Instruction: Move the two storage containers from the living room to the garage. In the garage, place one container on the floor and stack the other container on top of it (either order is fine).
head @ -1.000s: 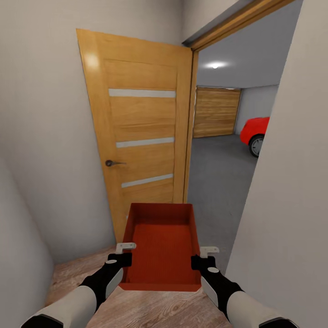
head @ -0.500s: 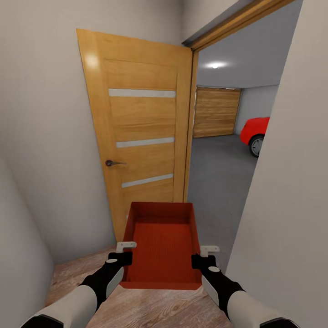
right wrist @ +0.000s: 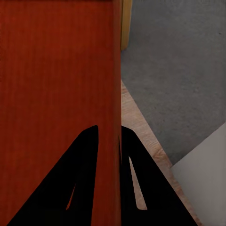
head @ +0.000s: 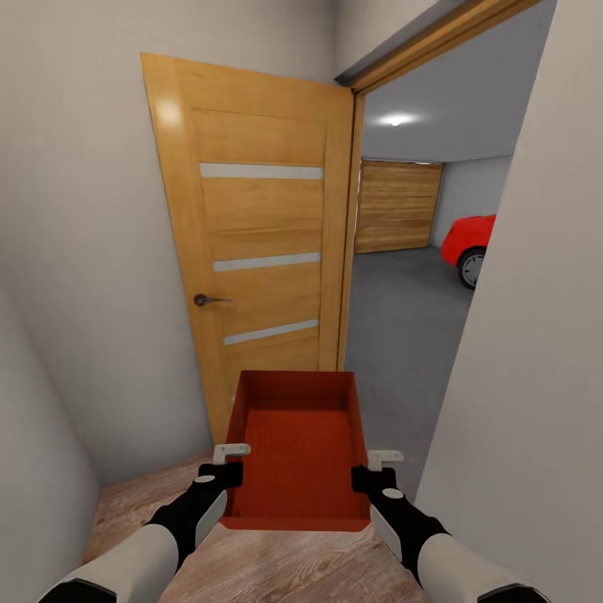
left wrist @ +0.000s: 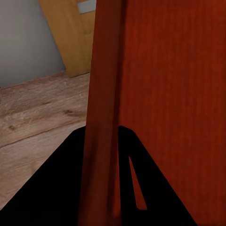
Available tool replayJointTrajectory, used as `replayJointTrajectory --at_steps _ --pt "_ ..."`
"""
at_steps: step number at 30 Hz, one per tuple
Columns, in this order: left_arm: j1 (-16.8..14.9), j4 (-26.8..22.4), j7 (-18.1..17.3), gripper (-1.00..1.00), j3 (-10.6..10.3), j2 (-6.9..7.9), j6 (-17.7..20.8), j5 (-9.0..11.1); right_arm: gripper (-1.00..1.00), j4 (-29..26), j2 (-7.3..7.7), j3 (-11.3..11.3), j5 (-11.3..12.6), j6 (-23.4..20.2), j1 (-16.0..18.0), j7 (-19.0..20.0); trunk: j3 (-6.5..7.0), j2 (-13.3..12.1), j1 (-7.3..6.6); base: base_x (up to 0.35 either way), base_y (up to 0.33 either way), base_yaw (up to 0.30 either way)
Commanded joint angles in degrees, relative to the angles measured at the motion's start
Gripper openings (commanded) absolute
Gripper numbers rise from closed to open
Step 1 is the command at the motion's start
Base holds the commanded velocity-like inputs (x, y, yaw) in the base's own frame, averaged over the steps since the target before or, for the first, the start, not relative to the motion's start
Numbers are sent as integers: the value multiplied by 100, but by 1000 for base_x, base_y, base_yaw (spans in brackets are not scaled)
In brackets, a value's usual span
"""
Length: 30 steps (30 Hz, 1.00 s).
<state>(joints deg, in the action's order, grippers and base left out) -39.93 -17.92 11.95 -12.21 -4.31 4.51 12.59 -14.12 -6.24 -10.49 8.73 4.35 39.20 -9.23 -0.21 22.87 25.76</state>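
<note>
You carry one orange-red rectangular plastic container [head: 297, 452], left gripper [head: 219, 479] and right gripper [head: 373, 480] clamping its walls; dark grey concrete garage floor [head: 402, 327] at one o'clock, stacking undone.

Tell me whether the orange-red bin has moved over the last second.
No. The storage container keeps its place against the wooden door behind it, held at the same height.

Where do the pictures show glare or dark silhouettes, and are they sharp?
Head view: a soft glare spot sits on the open light-wood panelled door, and a ceiling lamp glows in the garage; the picture is sharp. Wrist views: black silhouetted fingers straddle the walls of the orange-red rectangular storage container; its close surface looks soft.
</note>
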Motion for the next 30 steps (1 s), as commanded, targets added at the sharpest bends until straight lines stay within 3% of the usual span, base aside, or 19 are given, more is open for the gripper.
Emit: replayJointTrajectory --at_steps 1,17,30 --pt "-6 -27 44 -100 105 8 32 -29 -100 59 15 -37 67 43 0 -24 -2 5 2 0 0 0" --pt "-6 -23 36 -100 105 9 49 -28 -100 52 -12 -44 94 18 0 -20 -2 5 2 75 76 -6" --pt "-6 -28 44 -100 105 6 33 -29 -100 59 -35 -32 122 13 0 -27 -2 5 2 10 9 -253"
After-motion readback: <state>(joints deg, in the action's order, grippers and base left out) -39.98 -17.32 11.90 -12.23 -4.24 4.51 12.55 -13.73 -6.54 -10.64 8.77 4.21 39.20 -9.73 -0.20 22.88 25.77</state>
